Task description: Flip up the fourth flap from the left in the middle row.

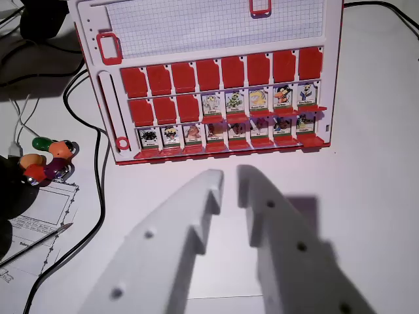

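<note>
The gripper [229, 180] is slightly parted, holding nothing. The flap [211, 103], fourth in the board's [91, 39] middle row, already looks raised, lying ahead of the tips, a little toward the wrist view's left.

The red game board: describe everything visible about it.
The red game board lies flat on the white table, beyond the open gripper. It looks plastic, with a gridded panel on top and three rows of eight flaps. The far row lies flat red; the middle row shows five character cards, the near row eight. A black cable runs beside its left edge.
</note>
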